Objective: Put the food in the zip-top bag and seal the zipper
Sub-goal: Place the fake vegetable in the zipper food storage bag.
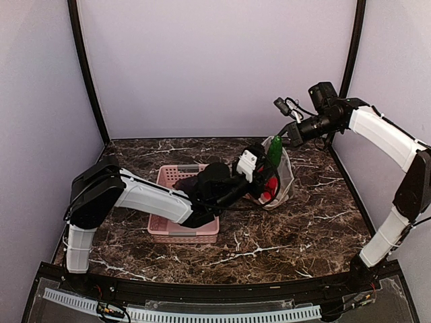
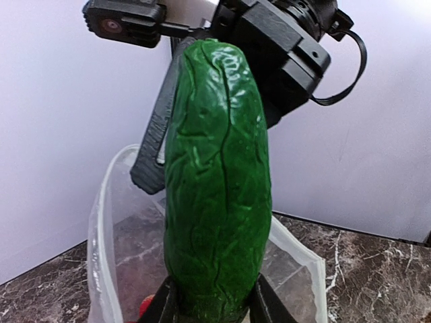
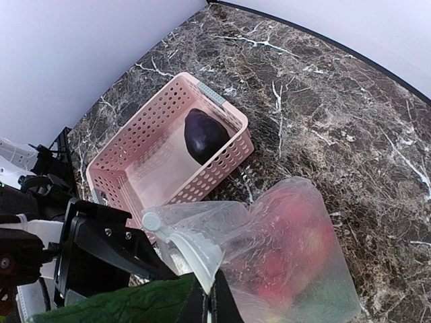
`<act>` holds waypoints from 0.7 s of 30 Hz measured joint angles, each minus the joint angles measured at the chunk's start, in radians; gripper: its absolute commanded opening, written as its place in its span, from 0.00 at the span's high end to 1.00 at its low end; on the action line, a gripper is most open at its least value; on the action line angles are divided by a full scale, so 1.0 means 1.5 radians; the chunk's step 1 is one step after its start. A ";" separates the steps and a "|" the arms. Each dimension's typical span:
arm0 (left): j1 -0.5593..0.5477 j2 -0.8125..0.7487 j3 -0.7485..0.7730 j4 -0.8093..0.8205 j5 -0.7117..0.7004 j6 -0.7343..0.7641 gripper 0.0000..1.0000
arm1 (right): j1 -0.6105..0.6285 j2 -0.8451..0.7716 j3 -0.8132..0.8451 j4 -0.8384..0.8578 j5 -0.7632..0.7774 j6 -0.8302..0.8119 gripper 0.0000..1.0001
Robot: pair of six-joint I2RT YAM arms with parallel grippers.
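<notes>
My left gripper (image 1: pixel 264 163) is shut on the green cucumber (image 1: pixel 275 149), held upright over the open mouth of the clear zip-top bag (image 1: pixel 283 176). In the left wrist view the cucumber (image 2: pixel 217 182) fills the middle between my fingers, with the bag's rim (image 2: pixel 101 229) below it. My right gripper (image 1: pixel 285 136) is shut on the bag's mouth edge and holds it up; in the right wrist view its jaws (image 3: pixel 213 306) pinch the zipper strip (image 3: pixel 192 252). Red fruits (image 3: pixel 296 242) lie inside the bag. A dark purple eggplant (image 3: pixel 204 134) lies in the pink basket (image 3: pixel 135 168).
The pink basket (image 1: pixel 174 232) stands left of the bag, under my left arm. The marble table (image 1: pixel 303 229) is bordered by pale walls at the back and sides and a black rail at the front.
</notes>
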 measured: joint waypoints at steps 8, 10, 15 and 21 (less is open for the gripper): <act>0.000 -0.019 -0.015 0.022 0.000 -0.032 0.86 | 0.000 0.000 0.000 0.002 0.007 0.000 1.00; -0.001 -0.045 -0.023 -0.003 0.022 -0.059 0.86 | 0.000 0.000 0.000 0.002 0.016 -0.001 1.00; -0.002 -0.150 -0.025 -0.111 0.111 -0.162 0.86 | 0.000 0.000 0.007 0.006 0.067 -0.013 1.00; -0.002 -0.231 -0.026 -0.228 0.197 -0.271 0.86 | 0.000 0.002 0.063 0.012 0.173 -0.039 1.00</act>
